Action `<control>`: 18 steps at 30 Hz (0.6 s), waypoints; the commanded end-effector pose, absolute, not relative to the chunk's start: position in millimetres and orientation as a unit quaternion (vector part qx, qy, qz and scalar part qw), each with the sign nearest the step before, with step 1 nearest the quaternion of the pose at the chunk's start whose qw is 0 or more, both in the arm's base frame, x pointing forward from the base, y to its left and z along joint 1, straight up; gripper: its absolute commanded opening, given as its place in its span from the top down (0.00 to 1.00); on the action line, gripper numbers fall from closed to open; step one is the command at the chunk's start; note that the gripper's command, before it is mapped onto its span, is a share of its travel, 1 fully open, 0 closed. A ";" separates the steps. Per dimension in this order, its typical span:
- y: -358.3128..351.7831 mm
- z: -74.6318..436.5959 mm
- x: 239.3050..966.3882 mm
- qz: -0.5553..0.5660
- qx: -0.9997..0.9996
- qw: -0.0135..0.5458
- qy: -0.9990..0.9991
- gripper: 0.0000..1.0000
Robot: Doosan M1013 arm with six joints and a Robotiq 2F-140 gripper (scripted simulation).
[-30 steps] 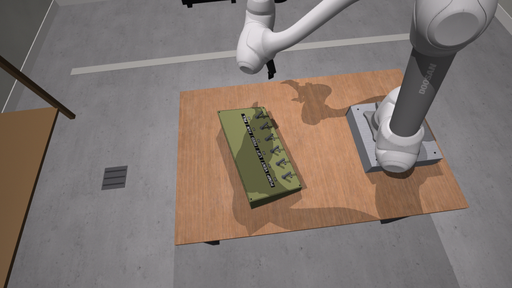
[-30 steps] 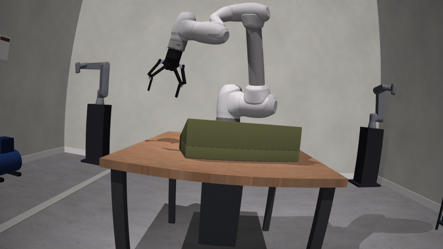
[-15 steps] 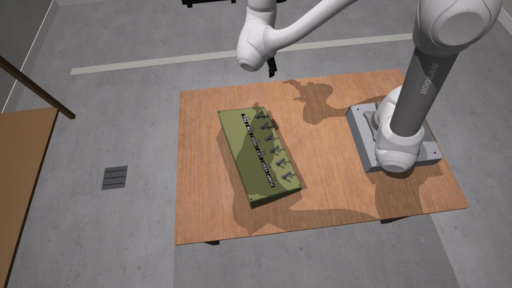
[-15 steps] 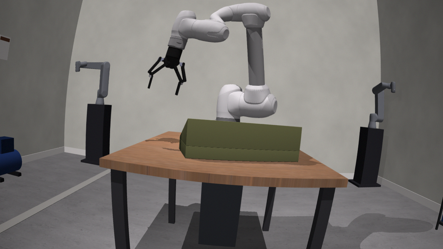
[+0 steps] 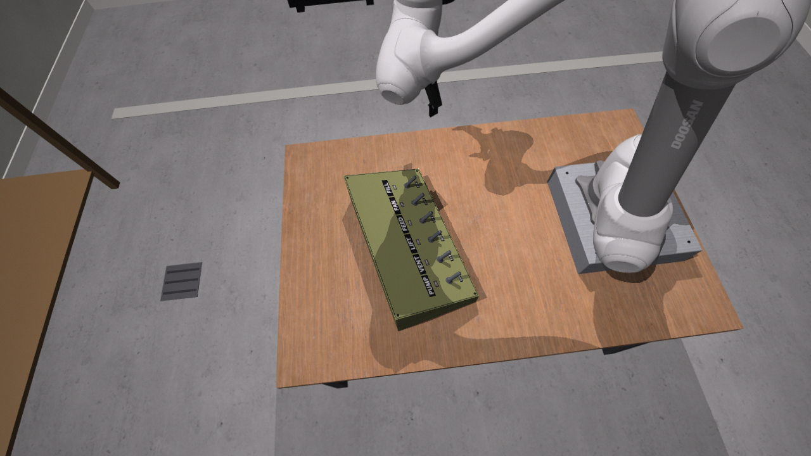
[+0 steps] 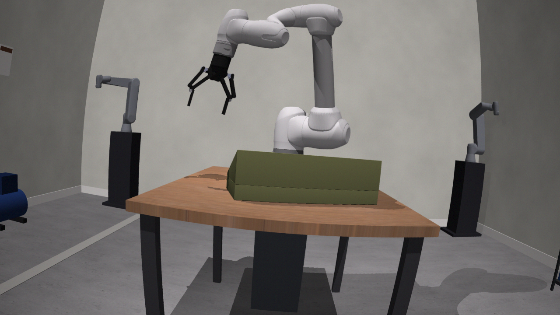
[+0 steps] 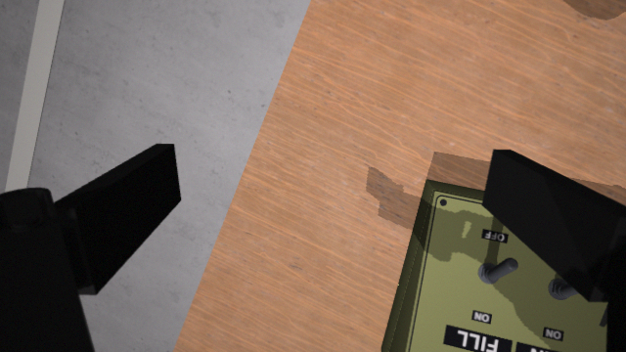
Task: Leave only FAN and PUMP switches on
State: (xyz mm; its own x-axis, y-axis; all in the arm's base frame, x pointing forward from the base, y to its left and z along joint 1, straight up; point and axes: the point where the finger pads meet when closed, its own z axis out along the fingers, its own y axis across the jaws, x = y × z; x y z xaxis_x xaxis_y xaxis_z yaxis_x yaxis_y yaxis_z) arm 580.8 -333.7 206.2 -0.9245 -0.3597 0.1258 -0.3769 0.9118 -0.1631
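Observation:
An olive green console lies skewed on the wooden table. It carries a row of grey toggle switches labelled FILL, FAN, FEED, LIFT, VENT and PUMP. All levers lean the same way, away from the name labels; the FILL lever tips toward its OFF mark. My gripper is open and empty. It hangs high above the table's far edge, beyond the console's FILL end.
The arm's base stands on a grey plate on the table's right side. A second brown table is at the left. Black pedestals with small arms stand on the floor either side.

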 end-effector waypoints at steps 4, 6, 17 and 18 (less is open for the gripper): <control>-334.2 213.0 578.9 0.093 0.188 0.046 -0.977 0.00; -334.3 214.6 578.4 0.093 0.188 0.046 -0.977 0.00; -334.2 216.5 577.8 0.093 0.188 0.046 -0.977 0.00; -332.4 216.3 578.4 0.093 0.188 0.045 -0.977 0.00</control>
State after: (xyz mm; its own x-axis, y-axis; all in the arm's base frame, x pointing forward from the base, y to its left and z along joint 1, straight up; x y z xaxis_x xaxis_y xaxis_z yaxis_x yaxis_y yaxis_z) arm 577.5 -334.3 216.0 -0.9245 -0.3598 0.1255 -0.3770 0.9117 -0.1632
